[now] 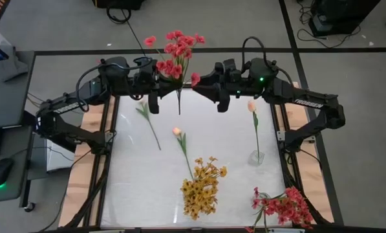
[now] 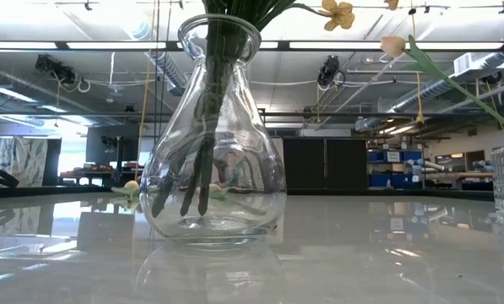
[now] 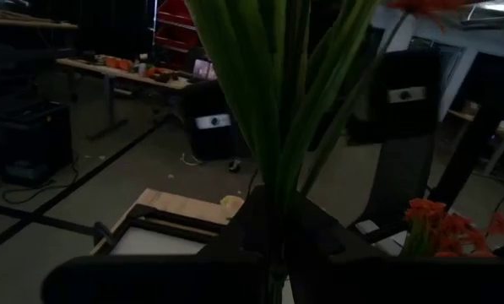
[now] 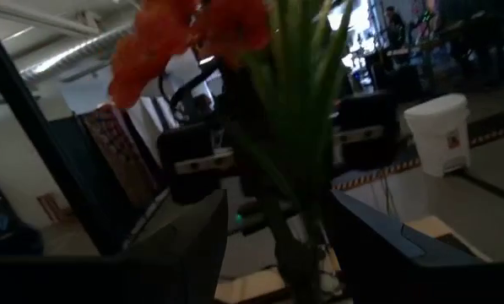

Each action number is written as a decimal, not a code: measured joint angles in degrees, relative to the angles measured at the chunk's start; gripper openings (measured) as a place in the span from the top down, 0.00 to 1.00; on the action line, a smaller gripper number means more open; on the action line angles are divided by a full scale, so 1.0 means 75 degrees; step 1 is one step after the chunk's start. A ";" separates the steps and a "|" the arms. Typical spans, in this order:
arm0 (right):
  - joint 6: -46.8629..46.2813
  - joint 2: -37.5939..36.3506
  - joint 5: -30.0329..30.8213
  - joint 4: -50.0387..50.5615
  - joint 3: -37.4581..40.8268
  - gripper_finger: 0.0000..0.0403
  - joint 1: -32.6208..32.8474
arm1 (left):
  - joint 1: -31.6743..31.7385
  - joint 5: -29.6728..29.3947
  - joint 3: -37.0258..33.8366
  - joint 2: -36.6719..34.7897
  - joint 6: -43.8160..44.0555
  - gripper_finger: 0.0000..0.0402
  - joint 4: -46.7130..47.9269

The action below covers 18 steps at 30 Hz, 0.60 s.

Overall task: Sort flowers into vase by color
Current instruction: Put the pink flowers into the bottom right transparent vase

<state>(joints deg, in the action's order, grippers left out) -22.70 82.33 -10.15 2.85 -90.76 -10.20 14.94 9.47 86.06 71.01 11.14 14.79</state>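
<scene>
Red bunch [image 1: 174, 55] hanging between both claws at the table's far edge.
Left claw [image 1: 155, 97] is clamping the stems; right claw [image 1: 213, 90], beside them, is standing apart — now closing in to take them over.

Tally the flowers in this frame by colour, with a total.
Red-pink bunches: 2, one held up between the arms, one at the table's corner
Yellow bunches: 1
Peach single buds: 3
Total: 6
</scene>
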 joint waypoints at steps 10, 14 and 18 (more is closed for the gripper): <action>0.0002 0.0414 0.0390 -0.0538 0.0003 0.48 0.0165 | -0.0055 0.0125 0.0000 0.0031 0.0050 0.94 -0.0034; 0.0018 0.0451 0.0405 -0.0802 0.0003 0.48 0.0142 | -0.0178 0.0169 0.0000 0.0031 0.0114 0.94 -0.0023; 0.0018 0.0468 0.0403 -0.1093 0.0000 0.48 0.0137 | -0.0333 0.0294 0.0000 0.0041 0.0111 0.94 0.0001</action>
<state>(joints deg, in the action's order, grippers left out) -22.57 85.84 -7.13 -5.34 -90.76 -9.17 12.44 11.68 86.06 71.32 11.97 14.79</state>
